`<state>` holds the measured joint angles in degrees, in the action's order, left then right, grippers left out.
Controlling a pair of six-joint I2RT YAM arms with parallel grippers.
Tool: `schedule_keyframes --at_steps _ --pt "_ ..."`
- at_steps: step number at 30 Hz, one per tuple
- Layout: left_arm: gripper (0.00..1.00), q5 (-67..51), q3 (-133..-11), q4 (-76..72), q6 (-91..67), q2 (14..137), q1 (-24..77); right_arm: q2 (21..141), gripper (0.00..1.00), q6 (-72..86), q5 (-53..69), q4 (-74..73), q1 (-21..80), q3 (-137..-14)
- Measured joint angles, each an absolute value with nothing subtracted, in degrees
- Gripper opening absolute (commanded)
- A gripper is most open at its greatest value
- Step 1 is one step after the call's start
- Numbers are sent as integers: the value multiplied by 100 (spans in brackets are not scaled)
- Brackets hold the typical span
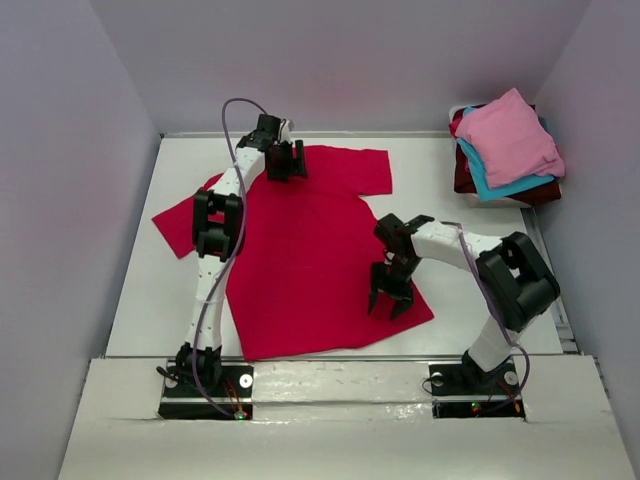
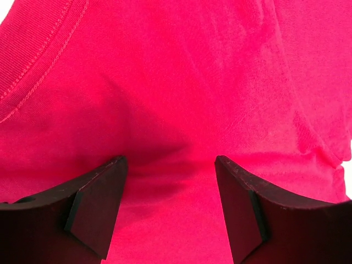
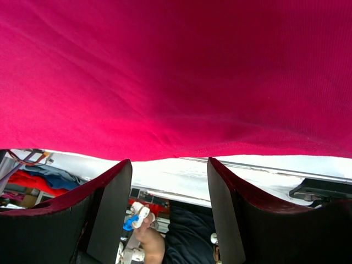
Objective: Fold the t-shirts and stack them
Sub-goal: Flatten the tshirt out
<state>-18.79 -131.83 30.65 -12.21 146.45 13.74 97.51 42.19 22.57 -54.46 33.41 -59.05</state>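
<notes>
Over the flat, soft-knit crimson t-shirt (image 1: pixel 300 260), both pairs of wedge-shaped black jaws stand spread.

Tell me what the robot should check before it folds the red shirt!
1. Red t-shirt spread flat: ok.
2. Left pincer open over the cloth near the collar: ok.
3. Right pincer open at the bottom hem: ok.
4. Hem inside the right pincer: not ok, it lies just beyond the tips.
5. Left pincer touching the cloth: cannot tell.
6. Folded pile out of the arms' way: ok.
</notes>
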Motion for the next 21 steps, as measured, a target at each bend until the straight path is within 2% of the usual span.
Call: schedule_keyframes --at_steps 9,21 --pt "79 -1577 -13135 3070 -1288 14595 1079 10256 64 4204 2259 -5328 3341 -6080" --pt "79 -1280 -12801 3030 -1313 14385 937 11019 65 4318 2198 -5312 3341 -6960"
